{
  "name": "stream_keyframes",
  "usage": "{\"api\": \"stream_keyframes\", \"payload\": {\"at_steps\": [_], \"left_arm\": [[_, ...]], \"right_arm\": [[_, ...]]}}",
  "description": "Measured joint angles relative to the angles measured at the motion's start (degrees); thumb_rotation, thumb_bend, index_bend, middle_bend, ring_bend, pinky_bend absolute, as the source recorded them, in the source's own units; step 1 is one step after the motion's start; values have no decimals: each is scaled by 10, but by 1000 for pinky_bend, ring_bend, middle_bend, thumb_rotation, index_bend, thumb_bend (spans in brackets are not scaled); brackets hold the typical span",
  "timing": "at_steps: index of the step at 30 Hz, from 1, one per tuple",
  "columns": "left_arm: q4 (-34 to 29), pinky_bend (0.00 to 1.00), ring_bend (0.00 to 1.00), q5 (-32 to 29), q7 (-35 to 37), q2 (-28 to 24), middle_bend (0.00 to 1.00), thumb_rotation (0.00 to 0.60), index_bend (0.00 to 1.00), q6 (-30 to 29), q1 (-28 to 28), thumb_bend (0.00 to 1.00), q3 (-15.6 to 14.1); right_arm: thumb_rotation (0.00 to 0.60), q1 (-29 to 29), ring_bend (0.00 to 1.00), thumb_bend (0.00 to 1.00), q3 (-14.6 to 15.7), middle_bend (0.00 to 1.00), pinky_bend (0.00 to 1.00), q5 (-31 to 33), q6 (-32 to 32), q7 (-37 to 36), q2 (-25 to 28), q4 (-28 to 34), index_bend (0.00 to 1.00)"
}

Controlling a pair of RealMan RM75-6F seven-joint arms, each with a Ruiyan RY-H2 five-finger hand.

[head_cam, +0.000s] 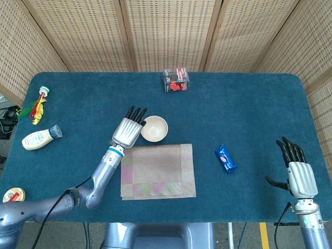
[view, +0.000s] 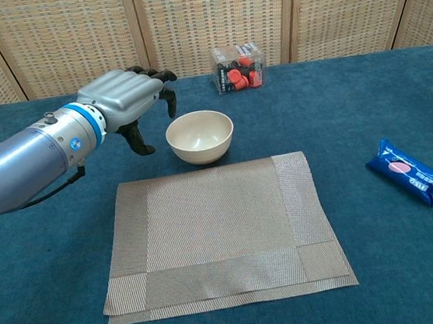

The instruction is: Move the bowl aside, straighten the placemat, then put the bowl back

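Observation:
A cream bowl (head_cam: 154, 128) (view: 200, 136) stands on the blue table just beyond the far edge of a woven beige placemat (head_cam: 158, 170) (view: 220, 230), which lies flat and roughly square to the table edge. My left hand (head_cam: 129, 129) (view: 125, 99) hovers right beside the bowl's left rim with fingers apart and nothing in it; whether it touches the rim I cannot tell. My right hand (head_cam: 298, 173) is open, far off at the table's right front corner, and does not show in the chest view.
A blue snack packet (head_cam: 225, 158) (view: 407, 171) lies right of the mat. A clear box of red and black items (head_cam: 176, 81) (view: 239, 67) sits at the far edge. A white bottle (head_cam: 38, 138), a colourful toy (head_cam: 37, 105) and a round tin (head_cam: 11, 196) lie at the left.

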State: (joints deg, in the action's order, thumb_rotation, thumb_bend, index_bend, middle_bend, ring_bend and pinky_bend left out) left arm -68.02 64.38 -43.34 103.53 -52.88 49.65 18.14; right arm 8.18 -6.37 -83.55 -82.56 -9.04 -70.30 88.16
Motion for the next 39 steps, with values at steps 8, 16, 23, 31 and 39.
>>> {"api": "stream_keyframes", "payload": {"at_steps": [8, 16, 23, 31, 39], "left_arm": [[62, 0, 0, -12, 6, 43, 0, 600, 383, 15, 28, 242, -11], [123, 0, 0, -10, 25, 79, 0, 600, 525, 20, 48, 247, -21], [166, 0, 0, -5, 51, 106, 0, 600, 606, 18, 58, 272, -25], [194, 0, 0, 9, 74, 123, 0, 600, 637, 9, 62, 448, -30], [206, 0, 0, 19, 89, 127, 0, 600, 648, 0, 60, 499, -35]], "right_arm": [[600, 0, 0, 168, -2, 0, 0, 2, 0, -3, 0, -2, 0], [600, -1, 0, 169, -1, 0, 0, -1, -3, -6, 1, 0, 0], [600, -1, 0, 168, -1, 0, 0, -3, -3, -7, 1, 0, 0], [600, -2, 0, 169, 0, 0, 0, -7, -6, -6, 0, 2, 0], [600, -2, 0, 168, 1, 0, 0, -10, -7, -3, -1, 2, 0]]}}
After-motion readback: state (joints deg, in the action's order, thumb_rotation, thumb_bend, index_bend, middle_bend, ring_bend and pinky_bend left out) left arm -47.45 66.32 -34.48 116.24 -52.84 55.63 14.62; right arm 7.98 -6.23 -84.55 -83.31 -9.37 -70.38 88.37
